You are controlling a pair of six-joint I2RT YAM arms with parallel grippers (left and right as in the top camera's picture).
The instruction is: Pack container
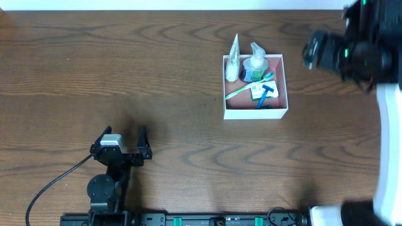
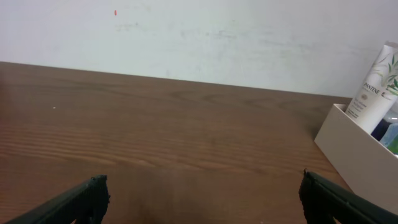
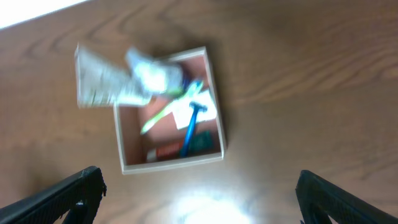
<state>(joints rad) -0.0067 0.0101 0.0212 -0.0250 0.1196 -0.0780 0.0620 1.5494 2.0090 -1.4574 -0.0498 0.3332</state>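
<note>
Left gripper point(image 1: 124, 134) near-left over the table point(image 1: 188, 75), jaws wide, empty. Container point(image 1: 254, 113) right of centre, far half; inside it: tube point(image 1: 233, 59), bottle point(image 1: 255, 63), green toothbrush point(image 1: 242, 90), blue razor point(image 1: 266, 94). Right gripper point(image 3: 199, 177) far right, raised, jaws wide, empty.

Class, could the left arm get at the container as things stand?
Probably yes: the left gripper is open, and only bare table lies between it and the container, though the stretch looks long.
</note>
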